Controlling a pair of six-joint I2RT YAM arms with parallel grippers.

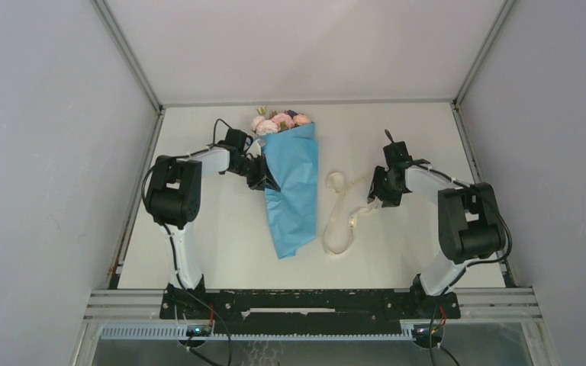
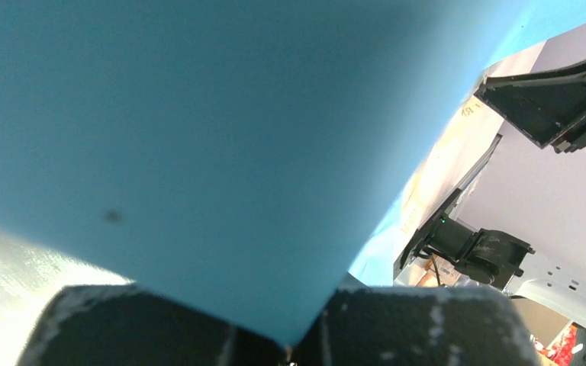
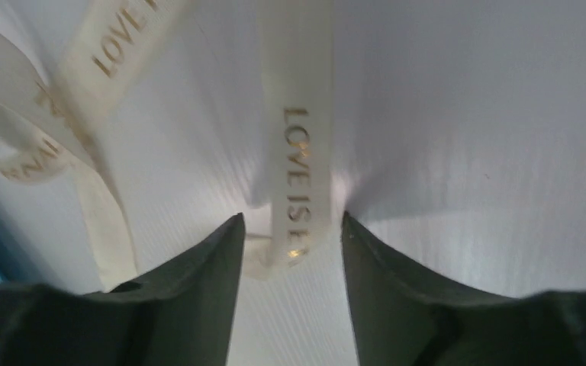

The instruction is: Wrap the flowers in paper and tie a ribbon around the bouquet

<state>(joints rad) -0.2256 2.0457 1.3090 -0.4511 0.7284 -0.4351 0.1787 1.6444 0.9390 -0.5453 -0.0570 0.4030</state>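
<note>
The right gripper (image 3: 291,223) held its jaws apart astride the ribbon (image 3: 297,145), lying on the table (image 1: 221,229) just right of the bouquet (image 1: 291,191); a crooked close might have nipped only an edge and let the limp strip slip. The left gripper (image 1: 262,174) was clamped on the paper (image 2: 198,137) cone, whose wide far end held the flowers (image 1: 278,120).

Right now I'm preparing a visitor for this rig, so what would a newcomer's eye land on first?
The bouquet, a blue paper cone with pink flowers at its far end, lies in the middle of the table, with the left gripper shut on its left edge. Just right of it the cream ribbon lies in loops. The right gripper stands open astride one gold-lettered strand.
</note>
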